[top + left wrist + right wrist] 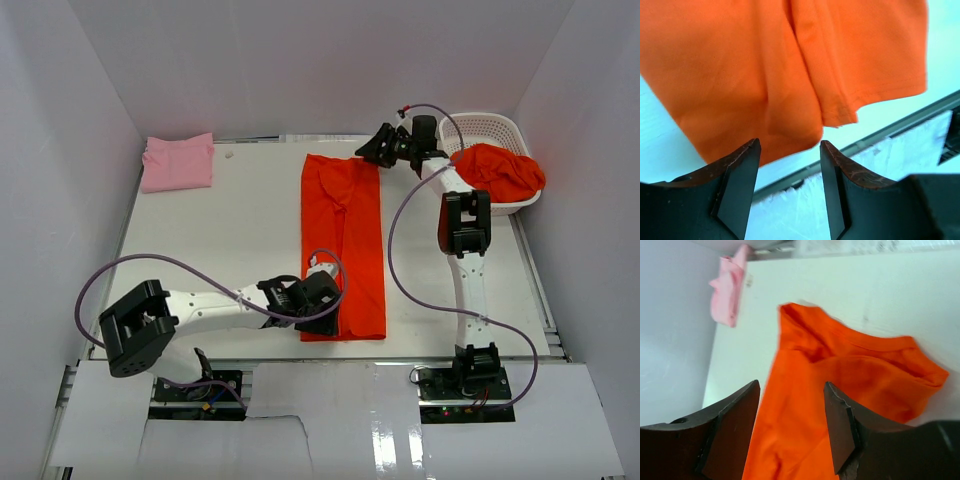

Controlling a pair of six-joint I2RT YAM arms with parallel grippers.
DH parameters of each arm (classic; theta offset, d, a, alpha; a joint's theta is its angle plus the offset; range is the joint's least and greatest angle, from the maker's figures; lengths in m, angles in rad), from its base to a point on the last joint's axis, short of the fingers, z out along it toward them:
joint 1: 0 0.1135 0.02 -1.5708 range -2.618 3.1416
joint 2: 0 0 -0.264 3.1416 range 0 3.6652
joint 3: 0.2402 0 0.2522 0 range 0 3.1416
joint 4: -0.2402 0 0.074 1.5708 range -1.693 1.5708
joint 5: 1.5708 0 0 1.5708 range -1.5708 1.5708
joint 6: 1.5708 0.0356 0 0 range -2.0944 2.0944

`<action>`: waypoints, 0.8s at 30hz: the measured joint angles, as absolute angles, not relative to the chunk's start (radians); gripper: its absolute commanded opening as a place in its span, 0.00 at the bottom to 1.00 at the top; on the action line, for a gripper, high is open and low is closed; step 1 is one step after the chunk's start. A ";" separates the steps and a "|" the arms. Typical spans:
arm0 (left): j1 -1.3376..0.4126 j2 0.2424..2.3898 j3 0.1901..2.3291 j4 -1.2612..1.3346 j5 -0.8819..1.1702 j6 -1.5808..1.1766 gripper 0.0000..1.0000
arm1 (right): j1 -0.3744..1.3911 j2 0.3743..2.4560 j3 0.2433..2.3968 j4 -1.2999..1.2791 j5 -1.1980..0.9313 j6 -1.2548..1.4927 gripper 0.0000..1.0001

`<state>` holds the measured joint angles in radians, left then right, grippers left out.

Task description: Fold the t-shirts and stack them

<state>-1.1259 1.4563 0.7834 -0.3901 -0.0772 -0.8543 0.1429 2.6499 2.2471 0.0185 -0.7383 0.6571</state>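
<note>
We find the orange-red t-shirt (pixel 345 240) laid as a strip down the middle of the table (pixel 230 230), from 12 to 6 o'clock, with the pink t-shirt (pixel 178 162) folded at 10 o'clock and the basket (pixel 487 120) of more orange cloth (pixel 500 172) at 2 o'clock. Our left gripper (pixel 790 146) hovers by the strip's 6 o'clock hem and our right gripper (pixel 792 386) over its 12 o'clock end, both parted with nothing between the jaws. To fold it across well, we judge each pinch should take every layer at a corner, then travel low so edges meet.
</note>
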 measured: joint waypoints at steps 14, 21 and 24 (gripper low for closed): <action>-1.127 1.188 1.032 -0.596 -0.241 -0.818 0.81 | 0.120 1.851 1.806 -0.023 -0.844 0.464 0.58; -1.000 1.118 0.955 -0.603 -0.277 -0.757 0.88 | 0.129 1.568 1.241 -0.198 -0.840 0.298 0.58; -0.853 1.050 0.862 -0.570 -0.187 -0.717 0.88 | 0.129 1.473 0.997 -0.276 -0.817 0.258 0.58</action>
<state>-0.8532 1.0504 0.8619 -0.5697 -0.1875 -0.7170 0.1291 1.4734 0.9970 -0.2764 -0.8169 0.2577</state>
